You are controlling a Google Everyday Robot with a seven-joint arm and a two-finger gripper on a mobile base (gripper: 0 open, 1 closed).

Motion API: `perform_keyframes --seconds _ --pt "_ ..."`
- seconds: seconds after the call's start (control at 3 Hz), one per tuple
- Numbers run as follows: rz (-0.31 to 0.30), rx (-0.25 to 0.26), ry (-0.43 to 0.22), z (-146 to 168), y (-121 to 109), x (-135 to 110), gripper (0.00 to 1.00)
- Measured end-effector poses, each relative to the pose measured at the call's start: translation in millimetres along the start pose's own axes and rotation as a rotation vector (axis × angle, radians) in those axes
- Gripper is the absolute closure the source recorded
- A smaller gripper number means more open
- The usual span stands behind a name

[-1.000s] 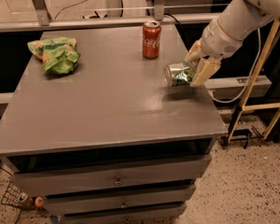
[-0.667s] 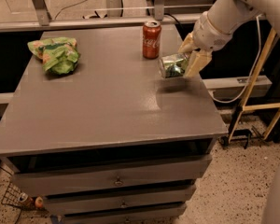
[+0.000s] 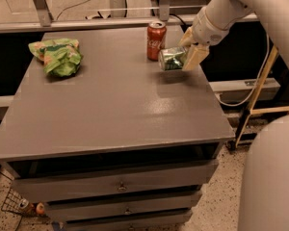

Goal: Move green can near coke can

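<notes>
— Where's the green can?
— Lying sideways, clamped in my gripper, seemingly just above the table and just right of the coke can.
— And the plan?
— I lower it gently, leave a gap so I don't knock the coke can, and release only once it rests.

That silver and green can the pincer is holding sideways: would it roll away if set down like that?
Probably yes: the green can lies on its side in the pincer, just right of the coke can, and a round can laid flat tends to roll on the smooth table. Its shiny metal may be slippery, and its thin walls could dent.
</notes>
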State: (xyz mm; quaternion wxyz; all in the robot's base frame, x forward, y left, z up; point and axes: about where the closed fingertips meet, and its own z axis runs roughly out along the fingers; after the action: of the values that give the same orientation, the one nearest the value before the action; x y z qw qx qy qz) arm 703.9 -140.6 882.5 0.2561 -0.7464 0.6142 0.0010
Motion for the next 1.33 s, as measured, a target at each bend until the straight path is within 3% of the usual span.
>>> perform_keyframes --seconds 1.0,1.33 --pt "0.04 0.0 -0.059 37 -35 7 1.0" --pt "0.041 0.001 -0.064 41 -38 7 0.88"
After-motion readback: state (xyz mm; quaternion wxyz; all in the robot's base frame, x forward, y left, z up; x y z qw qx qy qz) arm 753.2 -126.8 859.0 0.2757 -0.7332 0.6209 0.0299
